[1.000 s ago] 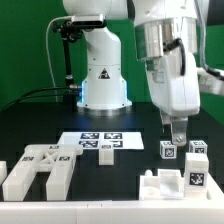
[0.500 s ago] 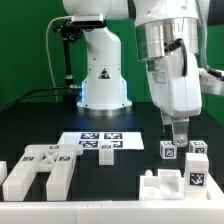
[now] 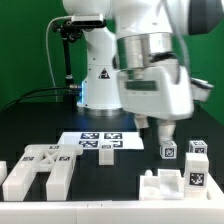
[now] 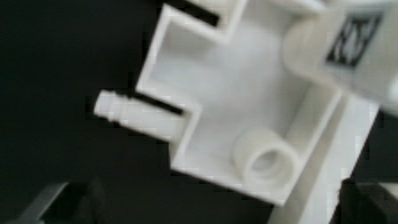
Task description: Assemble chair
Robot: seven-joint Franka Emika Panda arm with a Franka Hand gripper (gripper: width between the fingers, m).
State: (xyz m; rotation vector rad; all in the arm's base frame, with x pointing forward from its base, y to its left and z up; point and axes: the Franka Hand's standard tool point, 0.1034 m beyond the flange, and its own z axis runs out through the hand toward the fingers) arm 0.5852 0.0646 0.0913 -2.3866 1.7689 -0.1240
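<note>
The chair lies in loose white tagged parts. A large slotted piece (image 3: 40, 168) lies at the exterior view's left front. Two short tagged posts (image 3: 168, 150) (image 3: 197, 148) stand at the right, with a tagged block (image 3: 172, 184) in front of them. My gripper (image 3: 162, 136) hangs above bare table, left of the posts, touching nothing. In the blurred wrist view a white part with a side peg and a round hole (image 4: 231, 95) fills the picture beside my gripper (image 4: 214, 215). The dark fingertips (image 4: 45, 205) stand wide apart, open and empty.
The marker board (image 3: 100, 142) lies flat on the black table, in front of the arm's base (image 3: 103, 85). A green wall stands behind. The table's front edge runs along the bottom of the exterior view.
The arm's wrist has swung toward the exterior view's left and turned. The gripper has shifted a little left. The parts have not moved.
</note>
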